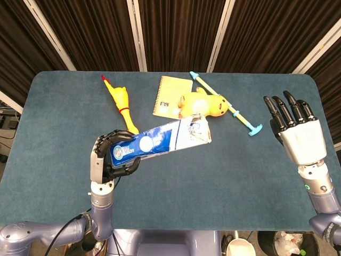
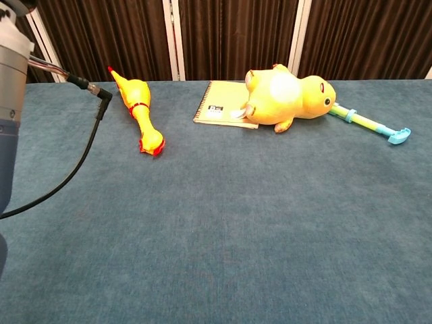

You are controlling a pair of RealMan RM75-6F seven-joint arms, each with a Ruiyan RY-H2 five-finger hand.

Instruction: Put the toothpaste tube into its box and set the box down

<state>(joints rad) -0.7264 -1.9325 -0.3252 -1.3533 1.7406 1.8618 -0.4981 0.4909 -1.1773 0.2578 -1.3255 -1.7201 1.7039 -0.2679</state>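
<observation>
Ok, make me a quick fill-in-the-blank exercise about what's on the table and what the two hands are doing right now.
1. The toothpaste box is gripped by the robot's ____ hand.
2. The right hand holds ____, fingers spread.
3. The yellow plush toy partly rests on the ____.
4. The rubber chicken lies ____ of the notebook in the chest view.

Missing words: left; nothing; notebook; left
</observation>
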